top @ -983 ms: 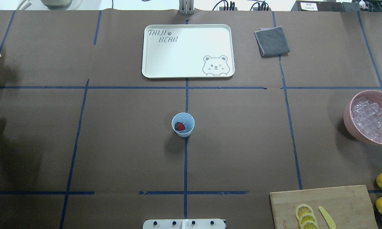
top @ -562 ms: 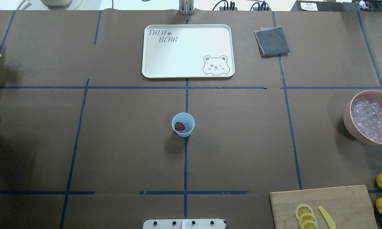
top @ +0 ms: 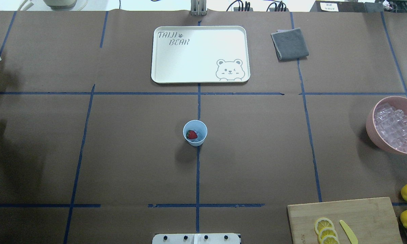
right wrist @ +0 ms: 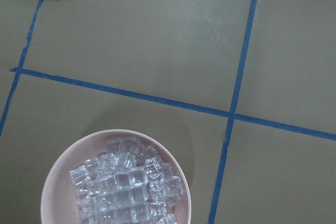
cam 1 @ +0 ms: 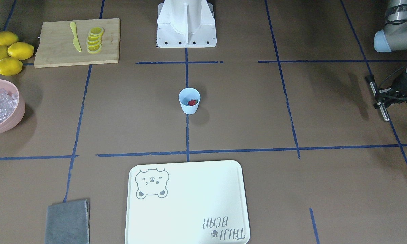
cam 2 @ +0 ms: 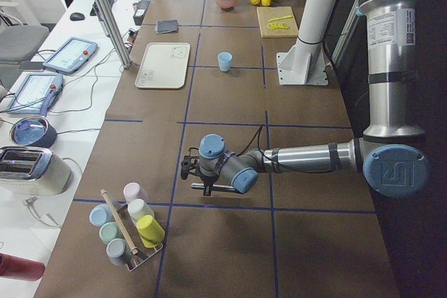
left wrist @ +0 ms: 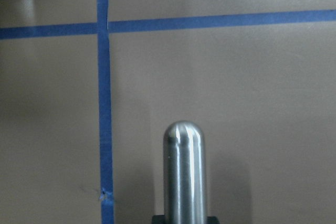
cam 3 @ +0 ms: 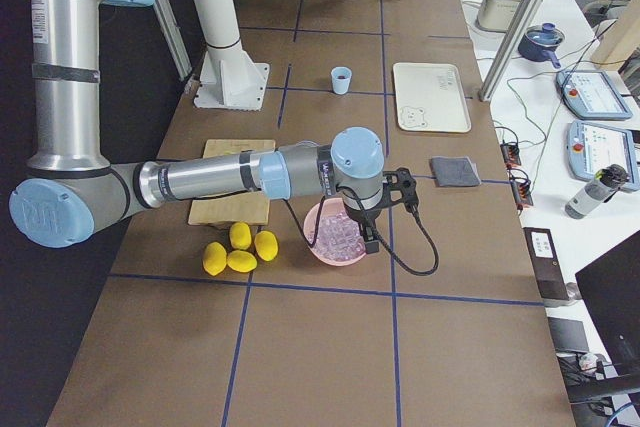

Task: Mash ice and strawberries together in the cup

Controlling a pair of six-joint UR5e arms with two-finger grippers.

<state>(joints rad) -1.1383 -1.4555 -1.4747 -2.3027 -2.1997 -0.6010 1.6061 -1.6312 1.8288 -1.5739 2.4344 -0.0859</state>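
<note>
Mid-table, you're looking at the cup standing upright on the centre tape line, with the strawberry lying inside it, well apart from both arms. Off at the table's left end, the left gripper is pinching a metal rod crosswise, hovering over brown paper. The right gripper is hanging over the pink bowl holding the ice pile, and its fingers are spread wide open.
</note>
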